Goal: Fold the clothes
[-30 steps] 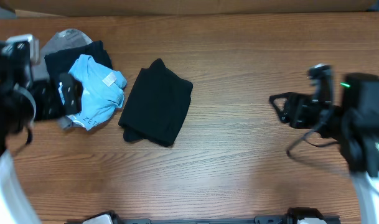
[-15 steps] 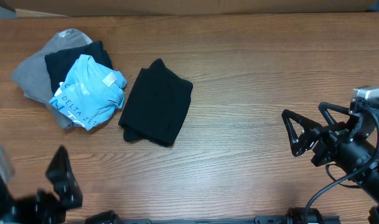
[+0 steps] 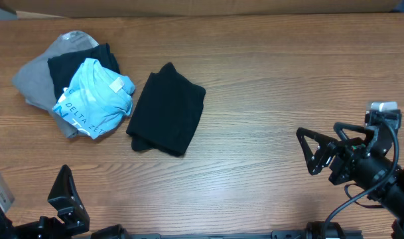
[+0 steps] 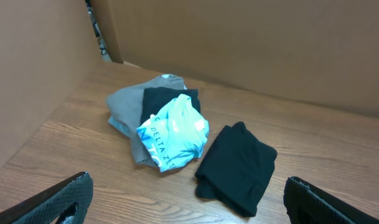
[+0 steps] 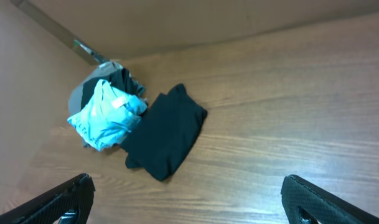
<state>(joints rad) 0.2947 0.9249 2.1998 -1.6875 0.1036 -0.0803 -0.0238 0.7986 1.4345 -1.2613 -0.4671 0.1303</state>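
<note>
A folded black garment (image 3: 167, 109) lies on the wooden table left of centre; it also shows in the left wrist view (image 4: 238, 168) and the right wrist view (image 5: 166, 139). To its left is a loose pile: a light blue shirt (image 3: 95, 98) on a dark garment (image 3: 72, 64) and a grey one (image 3: 39, 78). The blue shirt also shows in the left wrist view (image 4: 174, 134) and the right wrist view (image 5: 106, 116). My left gripper (image 3: 64, 199) is open at the front left edge, empty. My right gripper (image 3: 312, 150) is open at the right, empty.
A brown cardboard wall (image 4: 251, 43) runs along the back of the table and down the left side (image 4: 27, 74). Bare wood (image 3: 274, 99) lies between the black garment and my right gripper.
My left arm has pulled back from the clothes pile to the front left edge. My right arm has moved up and toward the front right. The clothes have not moved.
</note>
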